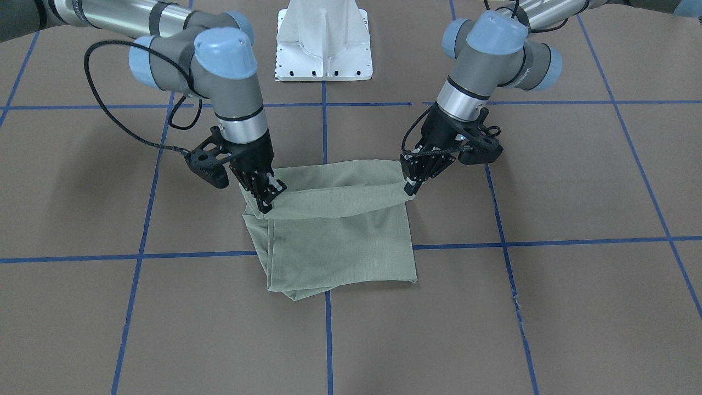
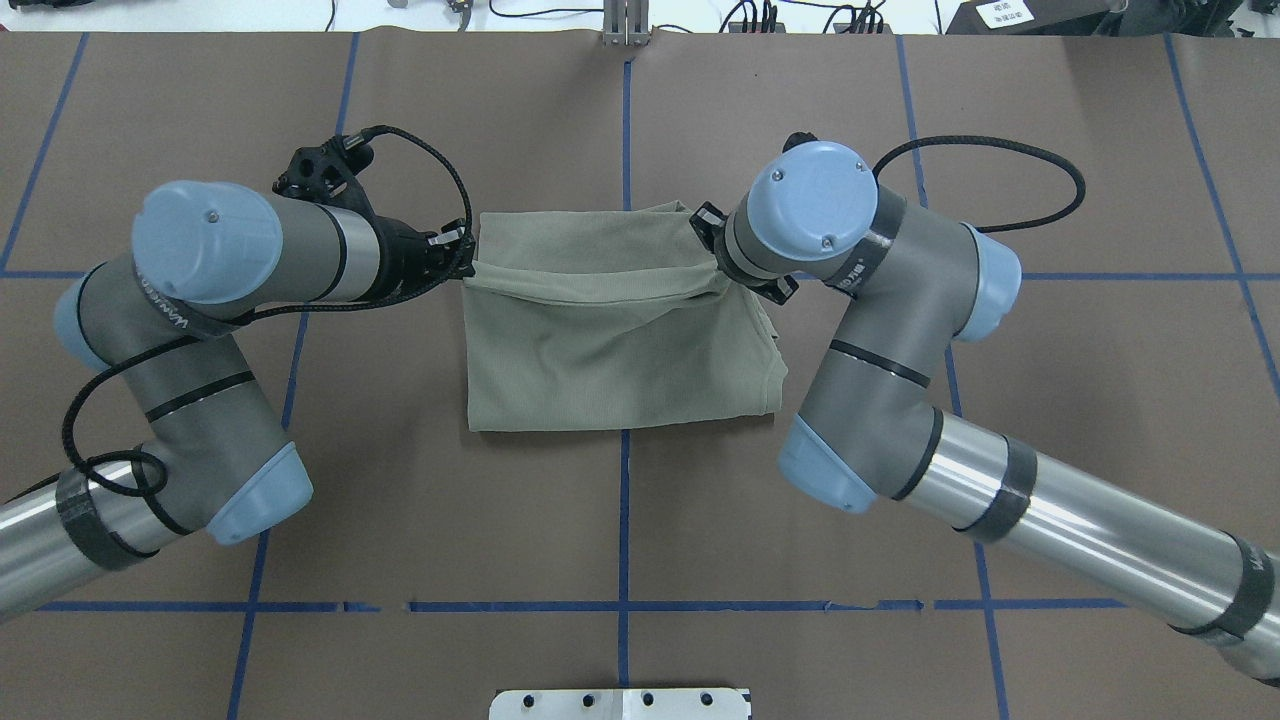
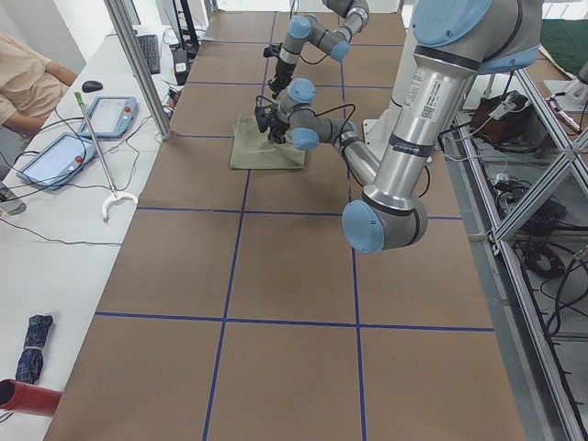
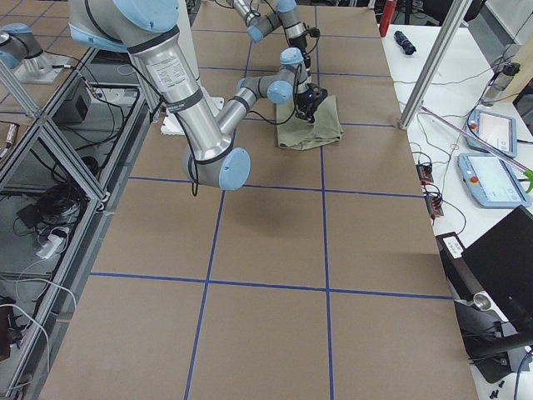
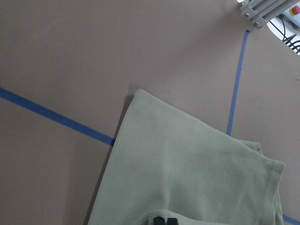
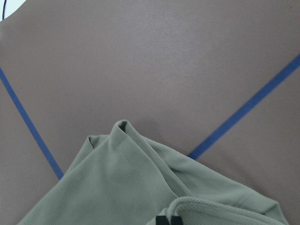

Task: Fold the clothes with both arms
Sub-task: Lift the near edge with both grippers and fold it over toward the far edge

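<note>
**Q:** Which step is shown?

**A:** Mid-fold — the sage-green knit shirt lies at frame centre on the brown, blue-taped table, one edge raised. The black left gripper, centre-right, and black right gripper, centre-left, each clench a corner.

**Q:** Next move?

**A:** Likely carrying that edge across evenly, laying it flat, then letting go.

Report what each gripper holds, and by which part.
Both hold the green shirt: left gripper at one end of its lifted edge, right gripper at the other.

Bright even overhead light, soft faint shadows, sharp focus, slight glare on silver arm tubes
</note>
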